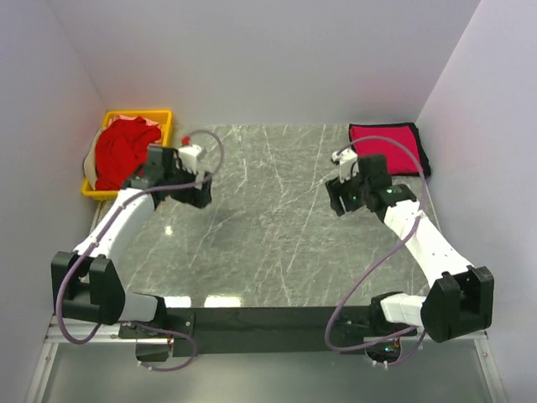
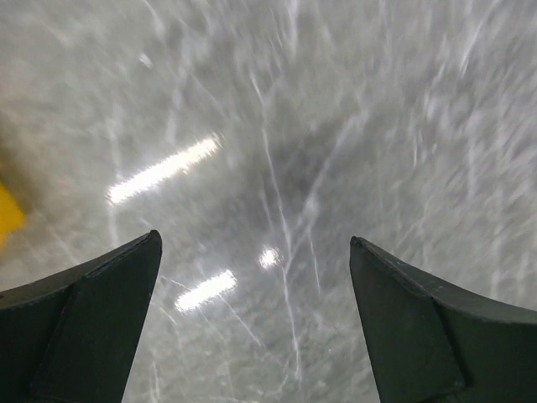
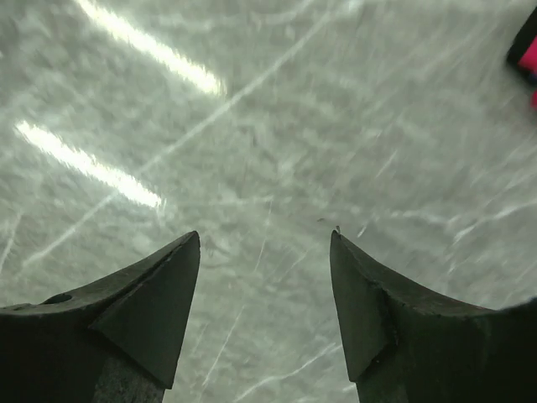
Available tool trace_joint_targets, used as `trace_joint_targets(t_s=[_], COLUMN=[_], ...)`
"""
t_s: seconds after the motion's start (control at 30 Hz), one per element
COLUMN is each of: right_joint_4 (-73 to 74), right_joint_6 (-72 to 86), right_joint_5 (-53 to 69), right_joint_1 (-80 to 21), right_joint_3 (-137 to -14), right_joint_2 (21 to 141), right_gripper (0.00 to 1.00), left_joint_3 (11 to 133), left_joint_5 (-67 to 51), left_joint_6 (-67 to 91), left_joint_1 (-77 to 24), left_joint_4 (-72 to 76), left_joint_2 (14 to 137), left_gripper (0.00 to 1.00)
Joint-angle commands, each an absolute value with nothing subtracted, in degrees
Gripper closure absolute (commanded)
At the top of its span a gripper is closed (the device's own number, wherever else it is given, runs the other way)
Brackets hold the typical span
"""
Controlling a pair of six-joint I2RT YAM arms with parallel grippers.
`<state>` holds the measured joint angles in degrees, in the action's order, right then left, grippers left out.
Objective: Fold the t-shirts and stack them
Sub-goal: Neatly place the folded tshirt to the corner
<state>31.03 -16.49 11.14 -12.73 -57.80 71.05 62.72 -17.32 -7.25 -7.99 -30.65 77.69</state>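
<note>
Grey marble table (image 1: 268,227), crumpled red t-shirt (image 1: 122,155) heaped in yellow basket (image 1: 138,114) far left, folded red t-shirt (image 1: 384,143) atop black t-shirt (image 1: 424,159) far right, left pincer (image 2: 253,239) gaping wide, empty, over bare table, right pincer (image 3: 265,235) likewise wide, holding nothing.

Top view: I look from high behind the arm bases, down and forward over the whole surface (image 1: 277,235). Left wrist view: close over the surface's left side, looking past the left gripper (image 2: 252,243); blurred. Right wrist view: equally close over the surface's right side, past the right gripper (image 3: 264,239). All three share the surface.
</note>
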Motion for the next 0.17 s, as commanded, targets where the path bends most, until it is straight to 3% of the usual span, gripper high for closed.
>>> trace_joint_targets(t_s=[0.0, 0.13], right_joint_4=[29.09, 28.48], right_joint_6=[-13.8, -14.68], right_joint_5=[8.62, 3.88], right_joint_1=[-14.67, -16.35], right_joint_3=[-55.64, -52.3], right_joint_2=[68.99, 67.95], right_gripper=[0.29, 0.27], left_joint_3=[56.72, 52.56], left_joint_5=[-9.06, -4.67], left_joint_6=[-10.98, -10.2], left_joint_1=[-12.47, -17.14], left_joint_4=[-27.69, -24.61], left_joint_2=[74.18, 73.3], left_gripper=[0.0, 0.0])
